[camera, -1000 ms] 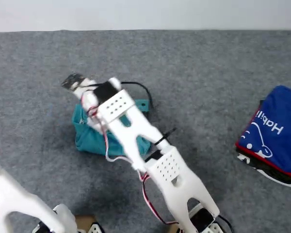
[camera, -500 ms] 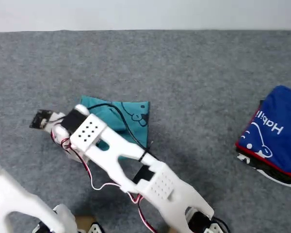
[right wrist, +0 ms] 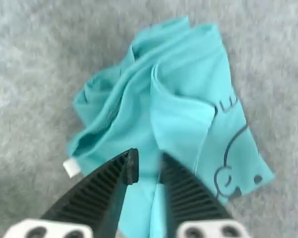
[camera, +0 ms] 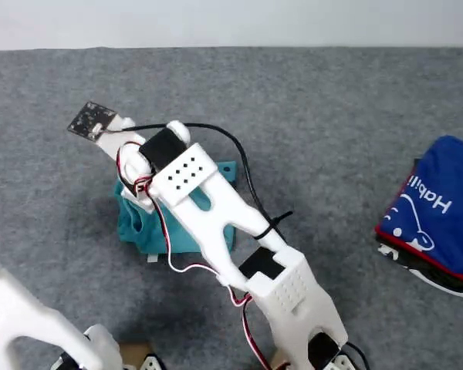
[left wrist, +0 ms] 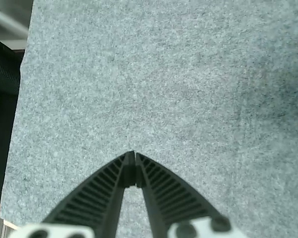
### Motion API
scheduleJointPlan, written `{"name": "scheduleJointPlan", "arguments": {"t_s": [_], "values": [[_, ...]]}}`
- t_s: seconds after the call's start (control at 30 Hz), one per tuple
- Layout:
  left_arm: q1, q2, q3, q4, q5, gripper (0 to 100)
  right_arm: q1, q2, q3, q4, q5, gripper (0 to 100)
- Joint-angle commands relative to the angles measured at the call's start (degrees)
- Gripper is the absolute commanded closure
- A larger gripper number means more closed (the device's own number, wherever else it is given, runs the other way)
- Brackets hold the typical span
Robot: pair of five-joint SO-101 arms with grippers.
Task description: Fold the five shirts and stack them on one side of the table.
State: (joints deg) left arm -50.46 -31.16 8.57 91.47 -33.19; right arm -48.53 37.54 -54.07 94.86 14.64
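Change, arm: within the last sec. your white R arm (camera: 216,208) swung out past the shirt's edge, then back. It now lies across the teal cotton shirt w/ dark line drawing (right wrist: 184,99).
Change, shirt: half a sec. ago it lay spread flat. It is now bunched into ridges, w/ a small white label (right wrist: 71,167) poking out at one edge.
R jaws: narrowed to a slit w/ the teal shirt lying below it; not pinching the cloth.
L jaws: clenched, tips touching, nothing held, above the bare grey felt worktop (left wrist: 188,74).
Shirt position: mid-left of worktop, well apart from the stack.
Stack: folded shirts, blue one on top (camera: 436,208), at the right edge; unmoved.
Meaning: the pass rumpled the shirt rather than squaring it. You will prob. need to re-spread it before folding. It appears to be the only loose shirt left.
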Motion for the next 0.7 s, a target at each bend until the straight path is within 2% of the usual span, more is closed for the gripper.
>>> {"name": "scheduleJointPlan", "arguments": {"t_s": [0.0,0.2,0.4,0.6,0.67], "values": [[0.35,-1.23,-0.13,-1.32,-0.53,100,0.4,2.42,-0.35,-2.42,1.58,98.0],[0.35,-1.23,-0.13,-1.23,-0.53,100,-5.76,10.07,-0.35,-3.12,1.93,98.8],[0.35,-1.49,1.89,-1.23,-0.53,100,-9.1,11.74,-0.88,-9.45,2.02,98.8],[0.35,-1.58,1.71,-1.32,-0.53,100,-1.98,9.36,-10.64,-3.56,2.02,98.2],[0.35,-1.58,1.8,-1.32,-0.53,100,1.36,9.71,-14.59,-1.1,1.85,93.4]]}}
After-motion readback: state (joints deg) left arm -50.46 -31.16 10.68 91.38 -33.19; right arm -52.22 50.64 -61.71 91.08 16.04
